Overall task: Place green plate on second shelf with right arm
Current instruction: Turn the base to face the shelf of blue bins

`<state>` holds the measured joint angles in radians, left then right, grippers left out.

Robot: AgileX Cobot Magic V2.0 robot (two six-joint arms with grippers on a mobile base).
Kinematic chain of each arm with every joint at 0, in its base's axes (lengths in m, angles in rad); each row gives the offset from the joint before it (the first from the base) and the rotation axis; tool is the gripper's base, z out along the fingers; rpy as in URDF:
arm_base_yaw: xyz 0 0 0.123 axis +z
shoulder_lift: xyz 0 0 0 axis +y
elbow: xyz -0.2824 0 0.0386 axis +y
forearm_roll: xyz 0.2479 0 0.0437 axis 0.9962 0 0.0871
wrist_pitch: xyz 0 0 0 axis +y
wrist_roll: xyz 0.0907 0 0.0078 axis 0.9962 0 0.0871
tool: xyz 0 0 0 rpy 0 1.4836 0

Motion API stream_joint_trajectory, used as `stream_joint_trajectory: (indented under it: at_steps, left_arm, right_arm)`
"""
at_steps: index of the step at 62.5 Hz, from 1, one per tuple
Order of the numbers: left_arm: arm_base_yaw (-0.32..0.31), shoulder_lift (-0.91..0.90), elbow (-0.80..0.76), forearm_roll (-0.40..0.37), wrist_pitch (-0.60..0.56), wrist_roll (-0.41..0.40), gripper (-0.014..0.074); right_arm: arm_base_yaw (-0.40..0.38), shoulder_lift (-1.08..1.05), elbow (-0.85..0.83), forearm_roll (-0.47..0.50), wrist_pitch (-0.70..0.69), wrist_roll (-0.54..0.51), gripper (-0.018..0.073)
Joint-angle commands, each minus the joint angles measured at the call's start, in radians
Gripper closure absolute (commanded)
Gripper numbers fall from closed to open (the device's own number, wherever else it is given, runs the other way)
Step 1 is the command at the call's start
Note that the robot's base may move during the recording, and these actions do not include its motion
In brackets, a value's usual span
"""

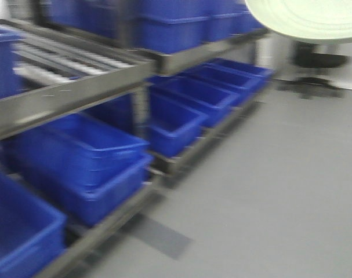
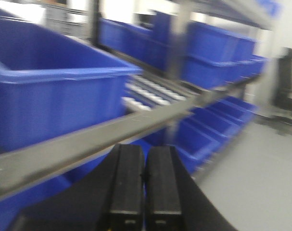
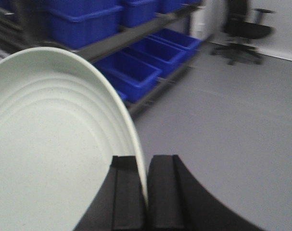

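Right wrist view alone shows right jaws pinching the green plate (image 3: 49,144); left jaws closed.

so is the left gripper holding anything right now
No, the left gripper has its two black fingers closed flat against each other with nothing between them.

Bins (image 1: 83,150) on rack (image 1: 65,95) left, chair (image 1: 318,72) far right — plate (image 1: 309,17) above
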<state>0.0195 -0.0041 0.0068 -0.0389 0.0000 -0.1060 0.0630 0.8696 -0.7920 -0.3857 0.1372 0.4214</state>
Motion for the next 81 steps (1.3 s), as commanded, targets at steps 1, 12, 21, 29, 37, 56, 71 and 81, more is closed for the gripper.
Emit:
stream_joint_trajectory:
  at_steps: [1,12,21,29,37,56,71,81]
  left_arm:
    - [-0.004,-0.018,0.041,-0.006,-0.081,-0.003,0.0466]
    - [-0.002,-0.018,0.041,-0.006,-0.081,-0.003,0.0466]
    - [-0.002,-0.018,0.041,-0.006,-0.081,-0.003,0.0466]
    - [-0.002,-0.018,0.041,-0.006,-0.081,-0.003,0.0466]
    - [-0.002,-0.018,0.041,-0.006,-0.081,-0.003,0.0466]
    - [-0.002,-0.018,0.041,-0.006,-0.081,-0.003,0.0466]
    - [-0.002,-0.018,0.041,-0.006,-0.081,-0.003,0.0466]
    - [-0.002,-0.018,0.041,-0.006,-0.081,-0.003,0.0466]
  right_arm:
    - [-0.002,-0.013,-0.031,-0.001,-0.098,0.005,0.0506]
    - [-0.002,-0.013,-0.031,-0.001,-0.098,0.005,0.0506]
    - [-0.002,-0.013,-0.031,-0.001,-0.098,0.005,0.0506]
    - [-0.002,-0.013,-0.031,-0.001,-0.098,0.005,0.0506]
    - [-0.002,-0.013,-0.031,-0.001,-0.097,0.005,0.0506]
    - [-0.002,-0.013,-0.031,-0.001,-0.097,0.005,0.0506]
    - [-0.002,-0.013,-0.031,-0.001,-0.097,0.005,0.0506]
    - [-0.002,-0.013,-0.031,-0.001,-0.098,0.005,0.0506]
